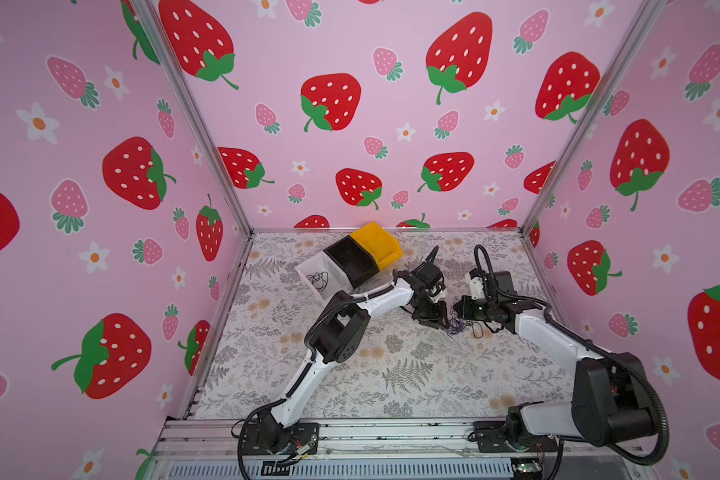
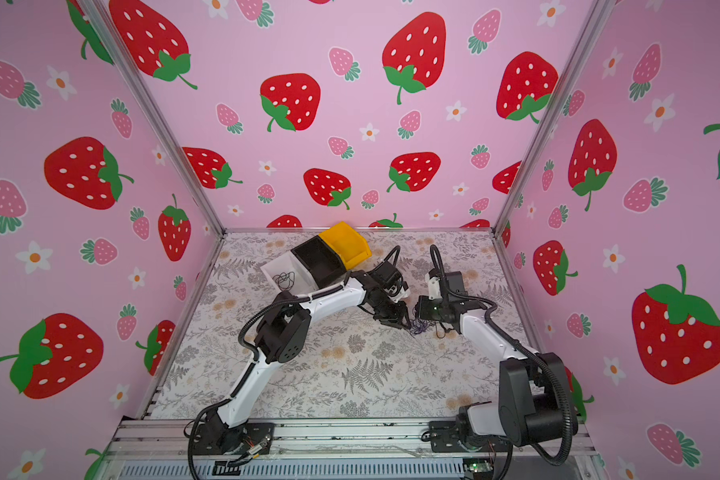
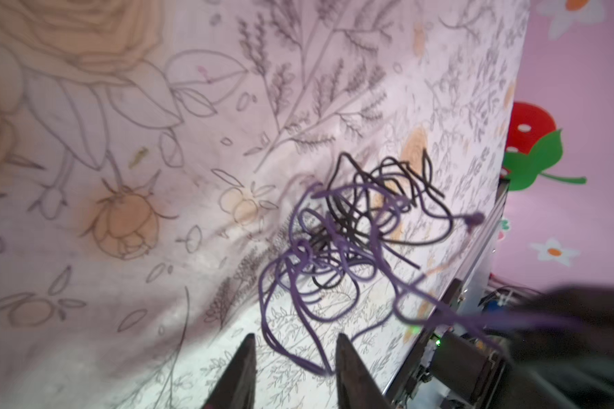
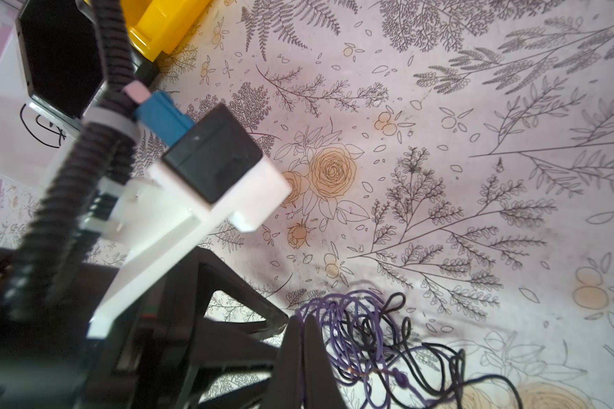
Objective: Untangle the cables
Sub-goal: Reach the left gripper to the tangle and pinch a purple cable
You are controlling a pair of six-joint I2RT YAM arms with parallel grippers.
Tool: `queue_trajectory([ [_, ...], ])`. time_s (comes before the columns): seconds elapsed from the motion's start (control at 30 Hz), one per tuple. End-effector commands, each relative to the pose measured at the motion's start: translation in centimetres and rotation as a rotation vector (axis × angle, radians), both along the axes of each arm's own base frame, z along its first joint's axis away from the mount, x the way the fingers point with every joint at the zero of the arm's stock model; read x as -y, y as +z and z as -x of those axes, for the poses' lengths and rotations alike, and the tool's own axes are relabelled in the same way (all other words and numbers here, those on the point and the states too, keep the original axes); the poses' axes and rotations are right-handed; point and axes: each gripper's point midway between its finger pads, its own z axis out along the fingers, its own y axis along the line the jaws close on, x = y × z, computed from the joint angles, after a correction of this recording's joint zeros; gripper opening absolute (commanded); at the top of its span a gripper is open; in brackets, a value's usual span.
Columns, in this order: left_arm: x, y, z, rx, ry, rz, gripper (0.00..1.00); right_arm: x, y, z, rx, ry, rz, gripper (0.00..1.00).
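1. Strawberry-print walls enclose a floral tabletop (image 1: pixel 391 374). In both top views the cables (image 1: pixel 454 329) (image 2: pixel 417 329) lie in one small knot on the open cloth, well apart from the white bin (image 1: pixel 306 266), which holds a loose black strand (image 1: pixel 317 279). The left gripper (image 1: pixel 443 322) and right gripper (image 1: pixel 462 318) meet over the knot. The step in hand looks like parting purple from black. The next move probably calls for a second grip and a slow pull away from the first. Finger states cannot be read from here.
2. In the left wrist view, the left gripper (image 3: pixel 295 375) has its fingers (image 3: pixel 241 371) spread. A loop of the purple cable (image 3: pixel 298 308) lies in the gap, and nothing is pinched. The black cable (image 3: pixel 387 184) is wound through the purple one. One purple strand (image 3: pixel 511 322) runs out straight into a blurred dark shape, likely the other gripper.
3. In the right wrist view, the right gripper (image 4: pixel 303 354) has its fingers (image 4: pixel 291 354) pressed together. The tips sit at the knot's (image 4: pixel 369 340) purple edge and seem to pinch a purple strand. The white bin (image 4: pixel 0 117) sits well away from them.
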Motion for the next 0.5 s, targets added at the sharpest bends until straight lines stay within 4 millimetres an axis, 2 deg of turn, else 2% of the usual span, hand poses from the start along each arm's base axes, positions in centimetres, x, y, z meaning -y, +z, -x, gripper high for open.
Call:
queue_trajectory([
  [0.0,-1.0,-0.3,-0.1,-0.057,0.033,-0.016,0.30,-0.1,1.4,0.0,0.024,-0.001,-0.023,0.00],
  [0.2,-1.8,0.0,-0.8,-0.036,0.072,-0.007,0.16,-0.6,2.9,0.0,0.044,0.010,-0.061,0.00],
  [0.37,-3.0,1.8,-1.5,0.045,0.104,0.010,0.00,-0.3,3.8,0.0,0.064,0.003,-0.073,0.00],
  [0.47,-4.9,3.1,-2.2,0.105,0.129,0.006,0.00,0.3,4.6,-0.2,0.080,-0.014,-0.096,0.00],
])
